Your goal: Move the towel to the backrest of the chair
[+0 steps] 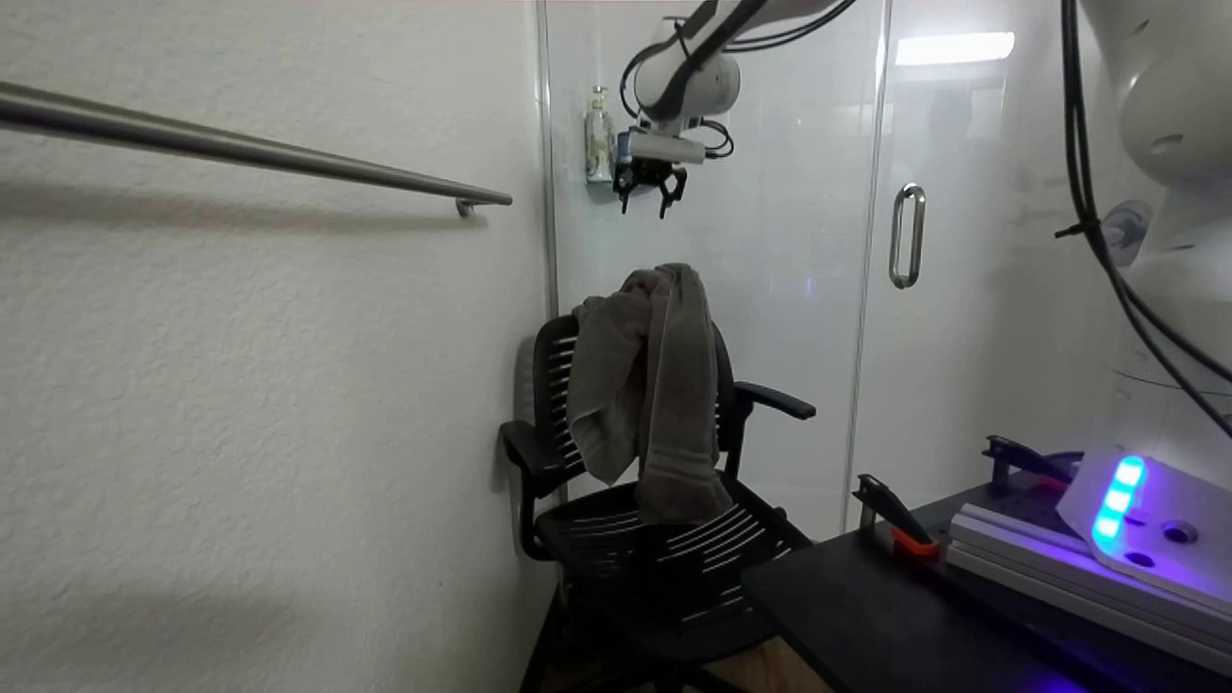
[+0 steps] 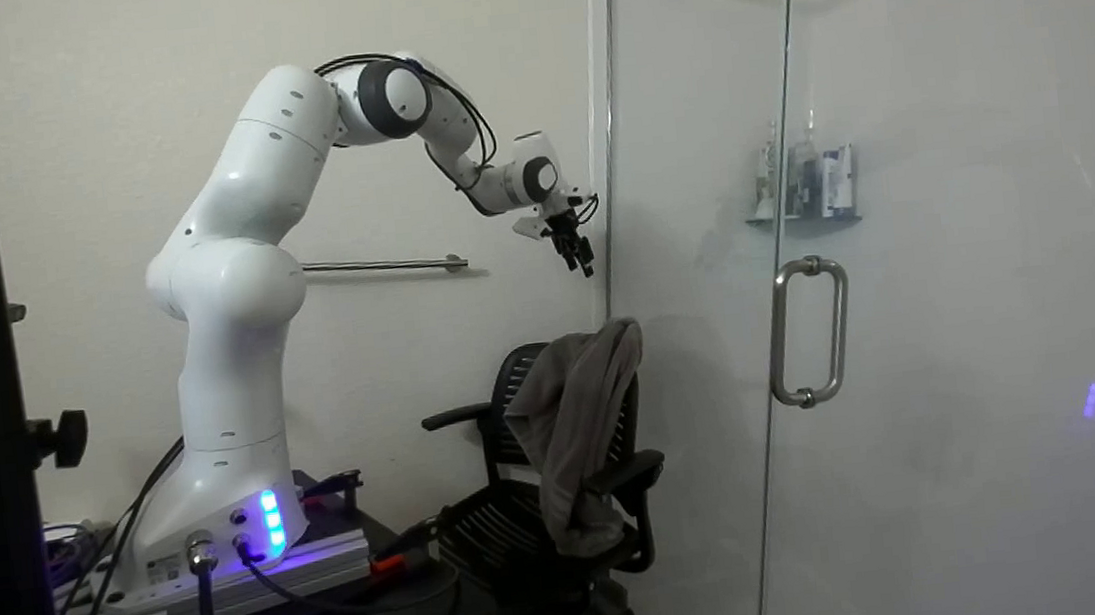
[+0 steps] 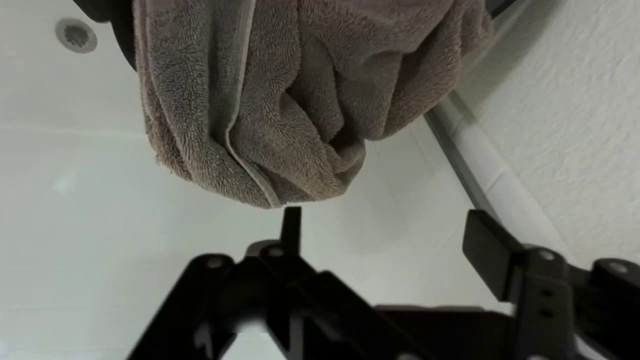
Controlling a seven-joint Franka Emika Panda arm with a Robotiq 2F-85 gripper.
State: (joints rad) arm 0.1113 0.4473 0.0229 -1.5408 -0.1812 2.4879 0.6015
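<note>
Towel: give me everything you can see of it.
The towel is limp, plain grey-brown and looks like terry, with a paler hem in the wrist view. It lies bunched and creased over the top of the backrest, its folds hanging unevenly down the front; the longer one appears to rest on the seat. The open hand hovers above, apart from it.

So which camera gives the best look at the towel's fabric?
The wrist view: the towel looms large there, showing fuzzy loops and a pale edge, though the picture crops it at the top. Both exterior views show it smaller, draped over the backrest of the chair, its loops too small to see.
</note>
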